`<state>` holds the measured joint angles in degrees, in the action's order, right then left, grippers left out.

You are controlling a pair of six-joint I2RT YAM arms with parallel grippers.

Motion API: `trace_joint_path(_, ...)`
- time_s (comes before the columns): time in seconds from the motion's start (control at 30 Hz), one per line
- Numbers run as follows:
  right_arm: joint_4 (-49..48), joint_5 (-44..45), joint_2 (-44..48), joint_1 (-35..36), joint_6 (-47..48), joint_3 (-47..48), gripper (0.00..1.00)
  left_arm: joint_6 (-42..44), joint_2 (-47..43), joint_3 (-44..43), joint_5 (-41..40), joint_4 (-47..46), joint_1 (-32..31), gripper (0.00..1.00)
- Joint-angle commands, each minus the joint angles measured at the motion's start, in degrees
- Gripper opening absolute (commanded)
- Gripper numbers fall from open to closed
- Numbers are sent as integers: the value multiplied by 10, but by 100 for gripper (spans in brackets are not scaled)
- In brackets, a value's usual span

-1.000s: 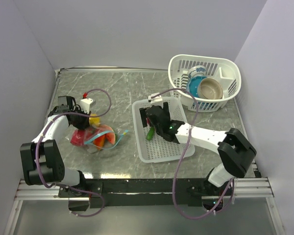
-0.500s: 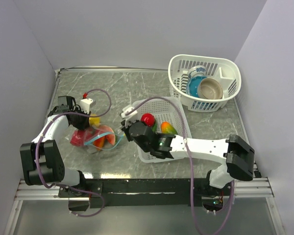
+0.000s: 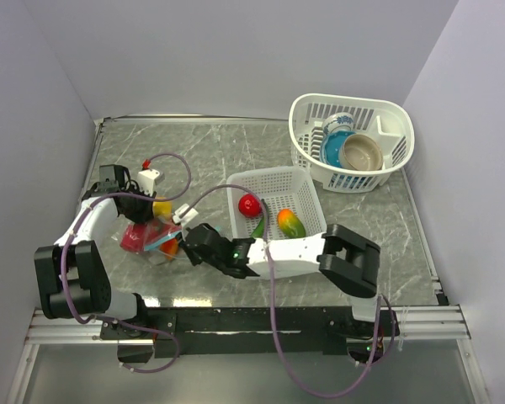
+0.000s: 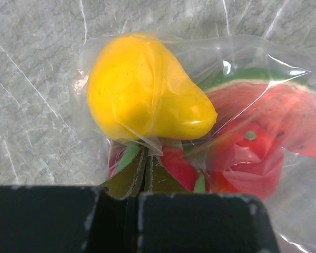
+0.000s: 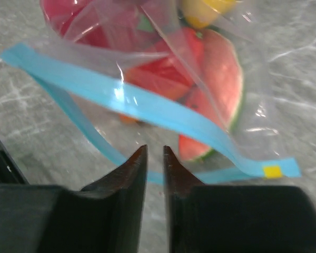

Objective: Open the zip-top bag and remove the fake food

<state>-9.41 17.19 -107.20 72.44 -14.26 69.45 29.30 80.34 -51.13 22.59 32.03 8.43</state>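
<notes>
One zip-top bag (image 3: pixel 162 239), three fake food pieces (image 3: pixel 251 204) in one basket (image 3: pixel 269 172)

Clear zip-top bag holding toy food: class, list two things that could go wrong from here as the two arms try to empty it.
1. The left gripper is shut on just a fold of the clear plastic zip-top bag beside the yellow toy fruit; the thin film may slip free.
2. The right gripper, jaws nearly together, sits at the teal zip strip; it may snag plastic rather than the red toy watermelon slice, dragging the bag.
</notes>
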Motion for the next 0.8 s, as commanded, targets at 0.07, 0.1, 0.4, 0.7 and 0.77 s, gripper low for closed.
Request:
trace_joint_path(0.07, 1, -24, -54, -24, -42, 81, 49, 8, -11, 5, -18, 42, 4, 1)
trace_joint_path(0.1, 7, -21, -65, -27, -45, 86, 53, 8, -11, 6, -18, 42, 3, 1)
trace_joint_path(0.4, 86, 69, -100, -36, -74, 133, 85, 15, -7, 9, -15, 39, 4, 1)
trace_joint_path(0.7, 107, 64, -144, -36, -81, 151, 85, 19, -11, 9, -14, 44, 3, 1)
trace_joint_path(0.77, 119, 67, -161, -36, -81, 157, 85, 19, -14, 6, -13, 47, 3, 1)
